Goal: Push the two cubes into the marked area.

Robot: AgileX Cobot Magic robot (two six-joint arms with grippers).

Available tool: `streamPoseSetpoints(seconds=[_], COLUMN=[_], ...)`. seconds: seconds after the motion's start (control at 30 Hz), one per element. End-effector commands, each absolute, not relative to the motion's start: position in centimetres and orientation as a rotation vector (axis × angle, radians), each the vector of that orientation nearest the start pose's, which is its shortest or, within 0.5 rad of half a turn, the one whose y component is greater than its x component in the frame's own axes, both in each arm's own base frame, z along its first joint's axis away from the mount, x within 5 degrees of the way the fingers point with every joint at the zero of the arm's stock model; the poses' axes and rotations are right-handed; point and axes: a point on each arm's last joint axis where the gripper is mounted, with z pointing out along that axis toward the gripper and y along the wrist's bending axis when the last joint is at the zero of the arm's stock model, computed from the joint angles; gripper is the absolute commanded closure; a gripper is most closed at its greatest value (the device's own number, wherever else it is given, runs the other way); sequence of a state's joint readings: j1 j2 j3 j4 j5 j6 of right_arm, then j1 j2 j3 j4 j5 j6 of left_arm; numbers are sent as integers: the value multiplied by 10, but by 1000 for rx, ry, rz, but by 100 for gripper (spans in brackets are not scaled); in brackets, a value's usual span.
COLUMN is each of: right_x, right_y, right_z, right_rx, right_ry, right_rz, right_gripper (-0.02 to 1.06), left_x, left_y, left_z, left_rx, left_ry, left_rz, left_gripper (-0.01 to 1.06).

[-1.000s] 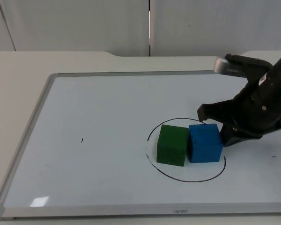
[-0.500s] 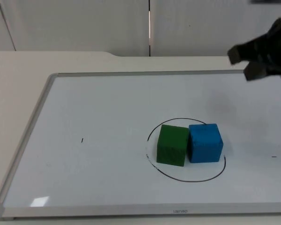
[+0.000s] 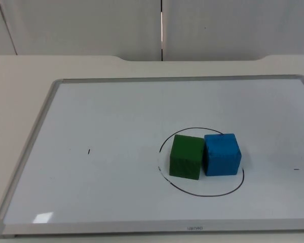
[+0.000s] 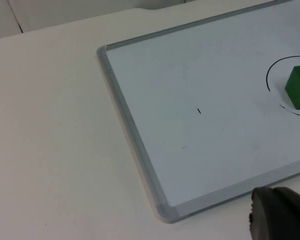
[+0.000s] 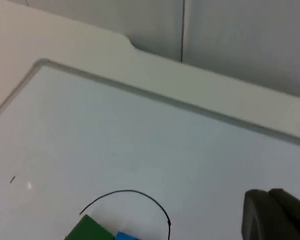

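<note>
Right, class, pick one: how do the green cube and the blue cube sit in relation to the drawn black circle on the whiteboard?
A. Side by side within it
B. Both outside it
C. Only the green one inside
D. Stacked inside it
A: the green cube and blue cube rest side by side, touching, within the black circle on the whiteboard.

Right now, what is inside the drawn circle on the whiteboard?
Two cubes sit inside the circle on the whiteboard: a green cube and a blue cube, side by side and touching. The blue cube's far corner covers part of the line, so whether it crosses there cannot be seen.
</note>
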State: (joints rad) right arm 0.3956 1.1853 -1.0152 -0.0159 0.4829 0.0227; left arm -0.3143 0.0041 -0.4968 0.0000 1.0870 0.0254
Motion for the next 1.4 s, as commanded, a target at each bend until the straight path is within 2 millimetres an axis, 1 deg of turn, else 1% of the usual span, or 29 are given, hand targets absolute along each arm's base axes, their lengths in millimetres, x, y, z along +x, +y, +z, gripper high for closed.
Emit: streamPoseSetpoints(seconds=[0.0,0.07,0.2,0.23,0.37,0.4,0.43,0.57,0.6,0.63,0.8,0.83,0.93,0.97,1.13,1.17,1.33,1.37], right_x=[229,215,199,199,181,181,176,152,147,147,110,110,86,86,57,57,27,27], right_y=[94,88,81,81,74,74,72,62,60,60,45,45,35,35,22,22,10,10], right_z=[354,356,355,355,358,358,357,349,345,345,328,328,322,322,313,313,309,309], right_rx=[-431,-427,-422,-422,-414,-414,-411,-413,-401,-401,-381,-381,-369,-369,-358,-358,-355,-355], right_ry=[2095,2074,2056,2056,2030,2030,2025,2037,2043,2043,2027,2027,2032,2032,1991,1991,1974,1974], right_rz=[208,211,216,216,223,223,227,224,231,231,242,242,247,247,259,259,261,261], right_gripper=[105,105,105,105,105,105,105,105,105,105,105,105,105,105,105,105,105,105], left_x=[-4,-4,-4,-4,-4,-4,-4,-4,-4,-4,-4,-4,-4,-4,-4,-4,-4,-4], left_y=[2,2,2,2,2,2,2,2,2,2,2,2,2,2,2,2,2,2], left_z=[274,274,274,274,274,274,274,274,274,274,274,274,274,274,274,274,274,274], left_rx=[341,341,341,341,341,341,341,341,341,341,341,341,341,341,341,341,341,341], left_ry=[2044,2044,2044,2044,2044,2044,2044,2044,2044,2044,2044,2044,2044,2044,2044,2044,2044,2044], left_rz=[-173,-173,-173,-173,-173,-173,-173,-173,-173,-173,-173,-173,-173,-173,-173,-173,-173,-173], left_gripper=[105,105,105,105,105,105,105,105,105,105,105,105,105,105,105,105,105,105])
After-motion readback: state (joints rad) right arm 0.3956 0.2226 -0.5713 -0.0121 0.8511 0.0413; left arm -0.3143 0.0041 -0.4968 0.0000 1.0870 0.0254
